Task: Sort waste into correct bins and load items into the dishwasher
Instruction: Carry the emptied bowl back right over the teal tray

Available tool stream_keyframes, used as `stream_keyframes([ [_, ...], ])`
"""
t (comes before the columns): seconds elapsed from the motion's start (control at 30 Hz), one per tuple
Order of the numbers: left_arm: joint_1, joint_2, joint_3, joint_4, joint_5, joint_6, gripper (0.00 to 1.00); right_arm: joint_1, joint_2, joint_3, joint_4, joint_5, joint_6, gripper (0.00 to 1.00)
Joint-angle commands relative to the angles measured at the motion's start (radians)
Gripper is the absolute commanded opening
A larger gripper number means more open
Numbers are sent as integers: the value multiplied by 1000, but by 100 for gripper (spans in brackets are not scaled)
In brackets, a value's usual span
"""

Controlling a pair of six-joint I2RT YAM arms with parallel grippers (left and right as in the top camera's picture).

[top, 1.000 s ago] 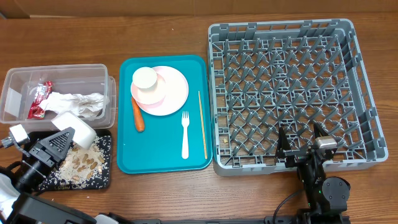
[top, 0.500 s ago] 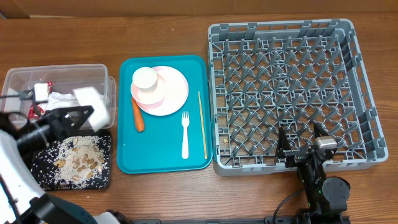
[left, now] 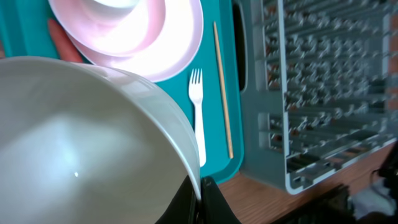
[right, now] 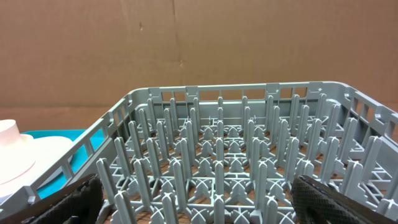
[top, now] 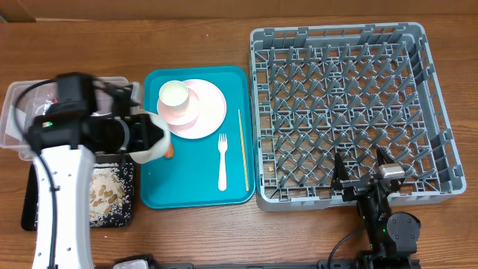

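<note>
Whitish round bowl [top: 154, 136], clamped at its rim by the left gripper [left: 200, 191], hangs centre-left over the teal serving tray [top: 194, 187]; grey pegged dish rack [top: 258, 112] lies to its right, beside the released right gripper [top: 361, 163].

The left arm [top: 63, 202], at eight o'clock in the overhead view, is one long white link topped by black joint housings, with a thin black cable looping over them. The right arm [top: 388, 220], at five o'clock, is black (one silvery block on top). The right gripper [right: 202, 194] has dark, rough-looking fingers [right: 339, 202].
</note>
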Motion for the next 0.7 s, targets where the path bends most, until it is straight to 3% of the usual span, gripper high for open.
stream_keyframes([
  [0.0,-161,-8,19,5,-182,-122,4,-3,-8,-11,5,2,5,100],
  [0.27,-476,60,14,23,-390,-284,4,-3,-8,-11,5,2,5,100],
  [0.47,-584,225,-15,60,-391,-401,4,-4,-8,-11,5,2,5,100],
  [0.67,-595,355,-16,36,-390,-401,4,-3,-8,-11,5,2,5,100],
])
